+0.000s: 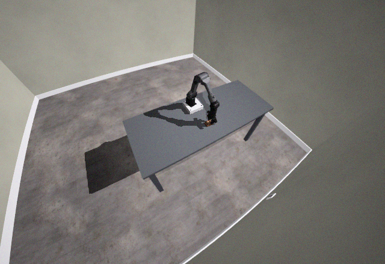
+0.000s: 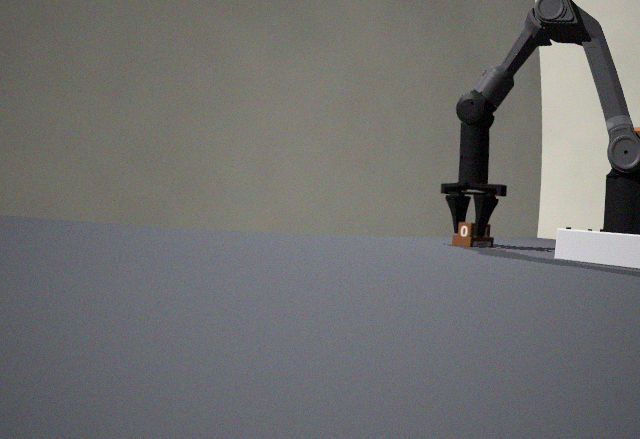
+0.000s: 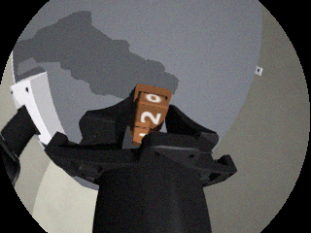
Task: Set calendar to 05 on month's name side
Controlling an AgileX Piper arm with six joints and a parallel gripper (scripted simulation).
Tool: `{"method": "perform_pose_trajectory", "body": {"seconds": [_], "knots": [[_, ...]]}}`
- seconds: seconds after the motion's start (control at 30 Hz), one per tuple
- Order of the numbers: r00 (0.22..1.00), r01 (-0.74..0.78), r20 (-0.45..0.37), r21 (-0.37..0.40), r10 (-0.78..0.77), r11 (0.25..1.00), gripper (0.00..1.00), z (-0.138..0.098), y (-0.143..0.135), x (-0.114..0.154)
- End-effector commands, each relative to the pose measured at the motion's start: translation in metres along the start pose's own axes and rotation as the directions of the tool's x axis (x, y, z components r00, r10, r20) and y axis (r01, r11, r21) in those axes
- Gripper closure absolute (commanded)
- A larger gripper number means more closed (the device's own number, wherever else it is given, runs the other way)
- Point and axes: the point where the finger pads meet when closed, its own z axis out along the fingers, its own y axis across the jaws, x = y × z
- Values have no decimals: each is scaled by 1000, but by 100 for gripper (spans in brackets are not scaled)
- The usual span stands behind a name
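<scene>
Okay, your pincer (image 1: 212, 122) (image 2: 470, 233) (image 3: 150, 107) is over half open around the cubes (image 2: 464, 230) (image 3: 150, 116), gripping nothing. They sit in the tray (image 2: 461, 241) (image 3: 154, 88) on the desk (image 1: 174, 143) (image 2: 289, 320) (image 3: 209, 53). Month side's digits unreadable, so 05 unconfirmed; any cube turning, then backing off, probably remains.

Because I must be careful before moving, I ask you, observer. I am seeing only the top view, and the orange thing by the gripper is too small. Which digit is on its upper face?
Observer: In the wrist view, a 2 is on the upper face of the near cube.
Operator: And does the tray stand flat?
Observer: Yes, the exterior view shows the tray level on the table.
</scene>
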Motion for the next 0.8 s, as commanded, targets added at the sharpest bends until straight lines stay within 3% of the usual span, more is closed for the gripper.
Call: {"method": "perform_pose_trajectory", "body": {"seconds": [0.0, 0.27, 0.3, 0.77], "knots": [[1000, -1, -1, -1, 1, 1000, 37, 0, 0, 1], [1000, -1, -1, -1, 1, 1000, 37, 0, 0, 1], [1000, -1, -1, -1, 1, 1000, 63, 0, 0, 1], [1000, -1, -1, -1, 1, 1000, 63, 0, 0, 1]]}}
